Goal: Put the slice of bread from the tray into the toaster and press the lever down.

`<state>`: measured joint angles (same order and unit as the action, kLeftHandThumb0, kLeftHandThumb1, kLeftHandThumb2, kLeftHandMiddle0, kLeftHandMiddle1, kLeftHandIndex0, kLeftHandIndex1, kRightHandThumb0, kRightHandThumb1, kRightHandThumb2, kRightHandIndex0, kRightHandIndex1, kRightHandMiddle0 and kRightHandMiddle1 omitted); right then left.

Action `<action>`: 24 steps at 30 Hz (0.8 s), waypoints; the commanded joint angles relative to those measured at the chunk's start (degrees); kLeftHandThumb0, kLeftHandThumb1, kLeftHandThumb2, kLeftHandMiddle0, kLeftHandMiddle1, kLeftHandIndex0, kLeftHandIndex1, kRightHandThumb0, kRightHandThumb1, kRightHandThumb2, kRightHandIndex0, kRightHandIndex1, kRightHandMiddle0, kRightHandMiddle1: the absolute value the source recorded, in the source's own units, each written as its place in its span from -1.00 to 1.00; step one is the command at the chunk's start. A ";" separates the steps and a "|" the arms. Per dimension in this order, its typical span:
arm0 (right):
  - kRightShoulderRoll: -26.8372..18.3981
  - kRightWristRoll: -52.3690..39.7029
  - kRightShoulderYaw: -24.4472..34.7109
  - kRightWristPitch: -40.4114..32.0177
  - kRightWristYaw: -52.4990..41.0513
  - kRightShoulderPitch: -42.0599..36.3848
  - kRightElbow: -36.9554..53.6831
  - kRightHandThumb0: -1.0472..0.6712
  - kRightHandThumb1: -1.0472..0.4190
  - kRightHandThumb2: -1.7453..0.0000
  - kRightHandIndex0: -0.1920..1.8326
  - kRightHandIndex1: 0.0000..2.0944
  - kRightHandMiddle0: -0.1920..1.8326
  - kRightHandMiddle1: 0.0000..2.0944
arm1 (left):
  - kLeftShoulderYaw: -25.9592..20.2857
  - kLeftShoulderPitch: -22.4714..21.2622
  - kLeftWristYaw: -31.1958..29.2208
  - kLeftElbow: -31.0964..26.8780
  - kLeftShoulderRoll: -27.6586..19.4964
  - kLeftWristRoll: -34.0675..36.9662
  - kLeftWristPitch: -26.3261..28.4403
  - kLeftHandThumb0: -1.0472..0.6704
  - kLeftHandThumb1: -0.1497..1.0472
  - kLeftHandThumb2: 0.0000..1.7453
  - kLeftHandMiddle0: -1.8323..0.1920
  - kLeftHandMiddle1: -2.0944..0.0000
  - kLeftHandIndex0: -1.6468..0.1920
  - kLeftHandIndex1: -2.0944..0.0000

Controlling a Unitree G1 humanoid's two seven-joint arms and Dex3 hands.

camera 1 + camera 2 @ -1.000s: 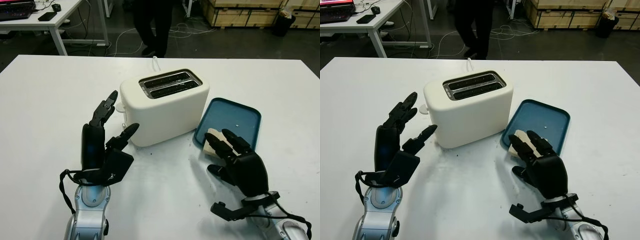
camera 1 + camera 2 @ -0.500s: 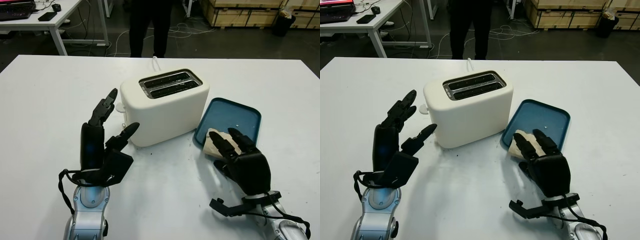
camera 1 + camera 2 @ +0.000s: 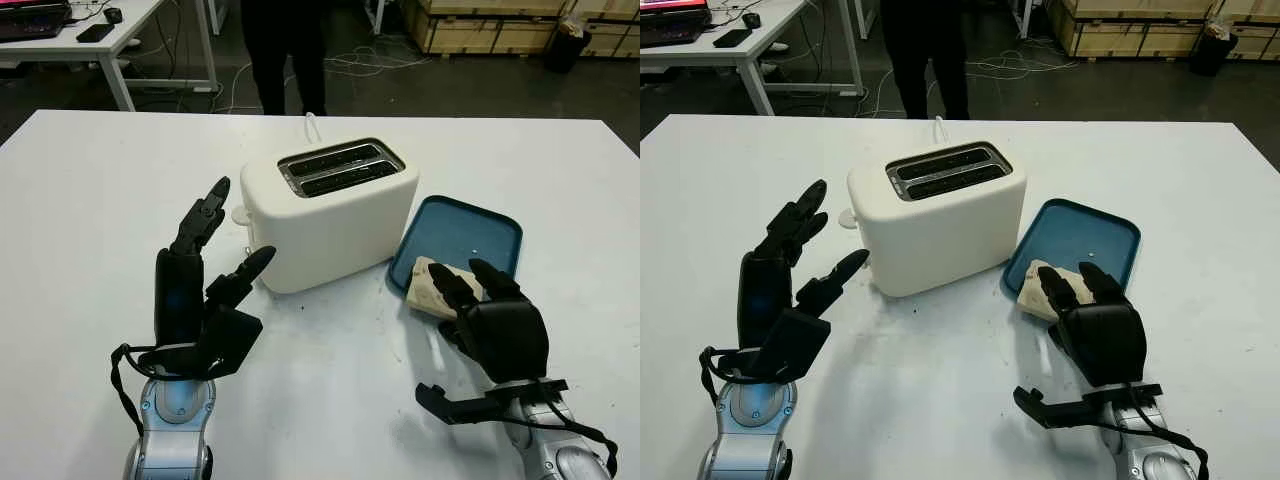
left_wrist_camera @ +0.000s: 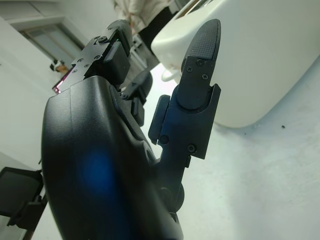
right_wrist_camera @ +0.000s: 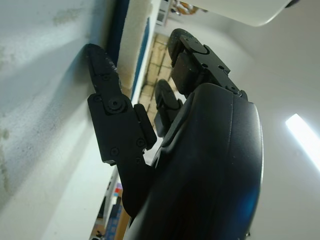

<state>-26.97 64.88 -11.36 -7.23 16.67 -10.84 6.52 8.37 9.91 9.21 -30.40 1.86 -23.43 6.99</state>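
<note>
A white two-slot toaster (image 3: 335, 225) stands mid-table, both slots empty, with its lever knob (image 3: 240, 213) on the left end. Right of it lies a blue tray (image 3: 470, 225). A slice of bread (image 3: 421, 283) sits on the tray's near left corner. My right hand (image 3: 462, 285) reaches over the slice from the near side, fingers laid above it; in the right wrist view the thumb (image 5: 102, 70) sits at the edge of the bread (image 5: 135, 45). The slice still lies flat on the tray. My left hand (image 3: 835, 228) is open, raised just left of the toaster near the lever.
A person's legs (image 3: 285, 50) stand beyond the table's far edge. The toaster's white cord (image 3: 312, 122) runs off the back. Another desk (image 3: 80, 40) with devices is at the far left. Bare white tabletop (image 3: 330, 370) lies between my hands.
My right hand has slid forward and to the right, further over the bread. My left hand has drifted slightly left. The person behind the table has shifted.
</note>
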 commanded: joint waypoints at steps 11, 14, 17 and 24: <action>-3.32 -1.90 -1.61 5.71 9.89 6.02 -13.05 -0.21 -0.82 0.96 0.16 -0.20 0.36 -0.95 | 0.82 0.57 0.09 -0.99 0.65 -0.73 0.58 -0.43 0.79 -0.94 0.59 0.44 0.36 0.99; -3.71 -2.23 -2.48 7.79 14.30 7.69 -17.31 -0.21 -0.82 0.96 0.07 0.12 0.43 -0.93 | 0.82 0.71 0.10 -0.85 0.67 -0.51 0.23 -0.42 0.79 -0.94 0.59 0.45 0.36 1.00; -3.99 -2.52 -3.28 8.12 14.96 8.31 -18.71 -0.22 -0.83 0.95 0.02 0.22 0.44 -0.91 | 0.87 0.73 0.26 -0.87 0.69 -0.83 0.34 -0.41 0.79 -0.94 0.59 0.45 0.36 0.99; -4.40 -3.31 -4.18 8.00 15.85 8.63 -19.03 -0.21 -0.81 0.97 0.08 0.06 0.41 -0.89 | 0.75 0.46 0.16 -0.35 0.44 -0.92 0.22 -0.41 0.79 -0.94 0.58 0.46 0.35 0.99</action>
<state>-31.11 62.41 -14.54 0.03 33.19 -1.97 -11.46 9.07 10.59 9.08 -31.15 2.26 -23.90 7.33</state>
